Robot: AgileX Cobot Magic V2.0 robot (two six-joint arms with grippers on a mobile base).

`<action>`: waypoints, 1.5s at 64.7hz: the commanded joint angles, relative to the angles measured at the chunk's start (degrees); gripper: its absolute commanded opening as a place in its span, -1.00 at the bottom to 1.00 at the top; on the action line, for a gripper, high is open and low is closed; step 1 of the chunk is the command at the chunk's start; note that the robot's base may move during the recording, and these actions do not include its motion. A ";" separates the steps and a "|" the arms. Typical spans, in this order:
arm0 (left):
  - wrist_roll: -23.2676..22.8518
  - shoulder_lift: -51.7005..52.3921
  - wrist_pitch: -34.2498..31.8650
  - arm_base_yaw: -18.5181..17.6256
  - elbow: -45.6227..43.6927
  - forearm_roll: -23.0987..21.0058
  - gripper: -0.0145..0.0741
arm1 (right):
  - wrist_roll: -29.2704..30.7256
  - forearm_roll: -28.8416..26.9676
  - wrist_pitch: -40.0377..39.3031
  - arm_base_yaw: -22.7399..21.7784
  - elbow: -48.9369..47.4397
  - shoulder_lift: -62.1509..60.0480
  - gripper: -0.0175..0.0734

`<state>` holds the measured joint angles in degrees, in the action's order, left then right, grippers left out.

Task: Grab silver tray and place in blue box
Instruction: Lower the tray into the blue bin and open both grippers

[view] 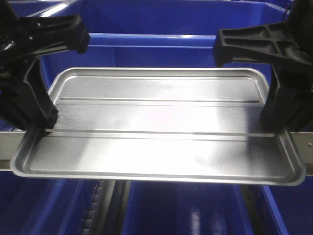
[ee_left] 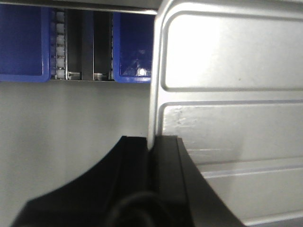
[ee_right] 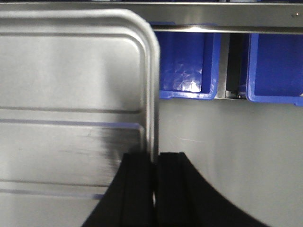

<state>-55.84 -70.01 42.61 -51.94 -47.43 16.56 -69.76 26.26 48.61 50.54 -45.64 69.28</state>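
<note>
The silver tray (view: 156, 142) is held level between both grippers, its two long ridges running left to right. My left gripper (view: 45, 122) is shut on the tray's left rim; in the left wrist view the rim of the tray (ee_left: 227, 94) runs straight into the closed black jaws of that gripper (ee_left: 151, 142). On the right rim my right gripper (view: 270, 125) is shut too, and the right wrist view shows the tray (ee_right: 71, 85) with its edge pinched by the gripper (ee_right: 155, 158). The blue box (view: 161, 46) stands just behind the tray, its rolled rim showing above the far edge.
A metal rail (view: 6, 142) runs across under the tray's front part. More blue bins (view: 186, 205) sit below, with a roller strip (view: 95, 210) between them. The wrist views show a grey surface (ee_left: 71, 123) under the tray and blue bins (ee_right: 189, 56) beyond it.
</note>
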 commanded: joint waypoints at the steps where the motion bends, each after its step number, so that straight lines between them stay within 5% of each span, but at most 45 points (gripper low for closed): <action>1: 0.21 1.16 2.87 0.60 -1.47 4.36 -0.91 | 0.32 5.40 4.14 -0.74 -0.92 -1.27 -0.49; 26: 0.21 3.65 0.19 -0.99 -6.17 5.67 -0.91 | 0.38 9.54 0.66 0.05 -6.38 -3.43 -0.49; 42: 0.21 3.57 -1.47 -0.87 -15.23 14.94 -0.91 | 2.23 18.40 1.86 -0.30 -15.56 -4.49 -0.49; 57: 0.21 -2.74 -4.63 -0.73 -25.39 22.11 -0.91 | 5.92 18.61 -1.54 -6.27 -22.30 -2.36 -0.49; 76: 1.61 -15.15 -14.48 8.13 -37.07 19.02 -0.91 | 8.82 19.99 -20.64 -17.13 -25.72 4.02 -0.49; 97: 1.61 -22.33 -29.95 17.26 -38.10 19.49 -0.91 | 8.82 20.27 -40.13 -28.37 -25.72 13.84 -0.49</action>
<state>-53.39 -93.47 24.23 -35.90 -82.93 36.01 -61.36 45.38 19.40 23.55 -68.95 83.01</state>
